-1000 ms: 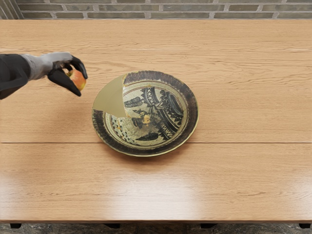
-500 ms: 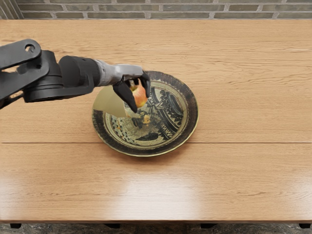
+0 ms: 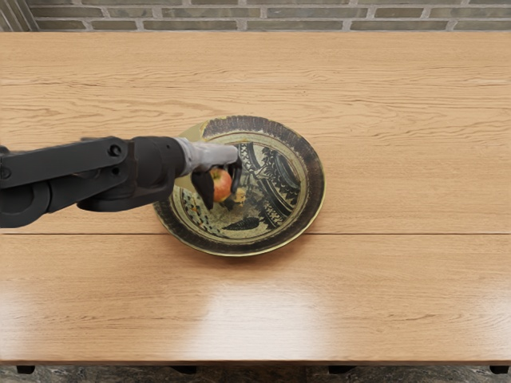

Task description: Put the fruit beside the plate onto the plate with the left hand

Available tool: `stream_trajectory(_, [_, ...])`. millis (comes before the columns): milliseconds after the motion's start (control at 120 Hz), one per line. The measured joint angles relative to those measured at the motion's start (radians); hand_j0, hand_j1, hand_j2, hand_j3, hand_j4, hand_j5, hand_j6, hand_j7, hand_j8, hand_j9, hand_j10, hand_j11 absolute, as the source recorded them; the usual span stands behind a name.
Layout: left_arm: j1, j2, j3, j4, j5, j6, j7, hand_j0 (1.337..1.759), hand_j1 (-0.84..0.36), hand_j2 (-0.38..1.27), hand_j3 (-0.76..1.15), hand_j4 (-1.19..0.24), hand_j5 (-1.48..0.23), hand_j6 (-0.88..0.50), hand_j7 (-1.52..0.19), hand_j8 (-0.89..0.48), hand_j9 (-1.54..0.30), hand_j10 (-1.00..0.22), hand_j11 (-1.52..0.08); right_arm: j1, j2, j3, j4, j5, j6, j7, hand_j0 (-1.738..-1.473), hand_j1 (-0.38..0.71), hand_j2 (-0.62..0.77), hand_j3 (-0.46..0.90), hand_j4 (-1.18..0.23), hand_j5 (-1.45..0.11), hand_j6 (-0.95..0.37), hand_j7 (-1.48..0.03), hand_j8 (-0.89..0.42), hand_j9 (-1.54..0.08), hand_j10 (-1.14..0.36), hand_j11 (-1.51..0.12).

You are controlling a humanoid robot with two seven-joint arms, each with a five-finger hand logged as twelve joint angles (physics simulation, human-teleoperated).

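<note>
The left arm reaches in from the left side, a bulky dark limb lying low across the table, its forearm crossing the left rim of the plate. At the end of it the left hand has a grey back and black fingers, and those fingers are curled down around the fruit, one thick dark digit on its left side and others hooked over from the right and above, so the fruit is pinched between them. The fruit is small and round, reddish orange with a yellower patch, and only its middle shows between the fingers. It sits over the inner well of the plate, left of the plate's centre and well inside the rim. From here I cannot tell whether it already rests on the painted surface or hangs just above it. The plate is a wide, shallow round dish with a dark outer band, a thin golden edge, and dark leaf-like and figure-like painting on a pale ground in the middle. It stands a little left of the middle of the table, and the hand and forearm hide its left part. The table is light wood with long grain, and a seam between boards runs across it under the plate's near edge. A brick wall shows along the far side.
</note>
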Motion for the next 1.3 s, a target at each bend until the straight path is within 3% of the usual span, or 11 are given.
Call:
stream_trajectory(42, [-0.002,-0.002,0.0,0.001,0.005,0.002,0.0,1.647,-0.27,0.25,0.0,-0.62,-0.99,-0.3,-0.97,-0.25,-0.96,-0.62,-0.93,0.0,0.0,0.0,0.0,0.0,0.0,0.0,-1.658,-0.33,0.0,0.0,-0.01,-0.02,-0.01,-0.02,-0.01,-0.02,-0.01,-0.02])
stream_trajectory(183, [-0.003,0.003,-0.003,0.002,-0.003,0.004,0.0,1.653,0.03,0.13,0.0,-0.33,-0.51,-0.16,-0.5,-0.14,-0.49,-0.32,-0.48,0.0,0.0,0.0,0.0,0.0,0.0,0.0,-1.658,-0.33,0.0,0.0,-0.01,-0.02,-0.01,-0.02,-0.01,-0.02,-0.01,-0.02])
stream_trajectory(325, [-0.019,0.015,-0.01,0.002,-0.071,0.003,0.0,1.655,0.19,0.06,0.0,-0.17,-0.26,-0.08,-0.25,-0.07,-0.25,-0.16,-0.24,0.0,0.0,0.0,0.0,0.0,0.0,0.0,-1.658,-0.33,0.0,0.0,-0.01,-0.02,-0.01,-0.02,-0.01,-0.02,-0.01,-0.02])
stream_trajectory(392, [-0.009,0.083,-0.045,0.002,-0.147,-0.002,0.0,1.656,0.23,0.05,0.0,-0.12,-0.19,-0.06,-0.18,-0.05,-0.18,-0.12,-0.18,0.0,0.0,0.0,0.0,0.0,0.001,0.0,-1.658,-0.33,0.0,0.0,-0.01,-0.02,-0.01,-0.02,-0.01,-0.02,-0.01,-0.02])
stream_trajectory(567, [0.01,0.218,-0.196,0.001,-0.443,-0.13,0.0,1.657,0.3,0.02,0.0,-0.06,-0.08,-0.03,-0.08,-0.03,-0.08,-0.05,-0.08,0.0,0.0,0.0,0.0,0.0,0.023,0.0,-1.658,-0.33,0.0,0.0,-0.01,-0.02,-0.01,-0.02,-0.01,-0.02,-0.01,-0.02])
stream_trajectory(783, [0.125,0.408,-0.364,0.012,-0.786,-0.339,0.0,1.658,0.33,0.01,0.0,-0.02,-0.03,-0.02,-0.03,-0.01,-0.03,-0.02,-0.03,0.0,0.0,-0.001,0.0,0.0,0.029,0.0,-1.658,-0.33,0.0,0.0,-0.01,-0.02,-0.01,-0.02,-0.01,-0.02,-0.01,-0.02])
stream_trajectory(908, [0.159,0.462,-0.398,0.026,-0.881,-0.366,0.0,1.658,0.34,0.0,0.0,-0.01,-0.02,-0.01,-0.02,-0.01,-0.02,-0.01,-0.02,0.0,0.0,-0.001,0.0,0.0,0.029,0.0,-1.658,-0.33,0.0,0.0,-0.01,-0.02,-0.01,-0.02,-0.01,-0.02,-0.01,-0.02])
stream_trajectory(1100, [0.214,0.645,-0.409,0.042,-0.969,-0.376,0.0,1.658,0.34,0.0,0.0,-0.01,-0.01,-0.01,-0.01,-0.01,-0.01,-0.01,-0.01,0.0,0.0,-0.001,0.0,0.0,0.029,0.0,-1.658,-0.33,0.0,0.0,-0.01,-0.02,-0.01,-0.02,-0.01,-0.02,-0.01,-0.02])
stream_trajectory(1300, [0.276,0.643,-0.407,0.162,-1.081,-0.377,0.0,1.658,0.35,0.0,0.0,0.0,0.0,0.0,0.0,0.0,0.0,0.0,0.0,0.002,0.0,-0.001,0.0,0.0,0.029,0.0,-1.658,-0.33,0.0,0.0,-0.01,-0.02,-0.01,-0.02,-0.01,-0.02,-0.01,-0.02])
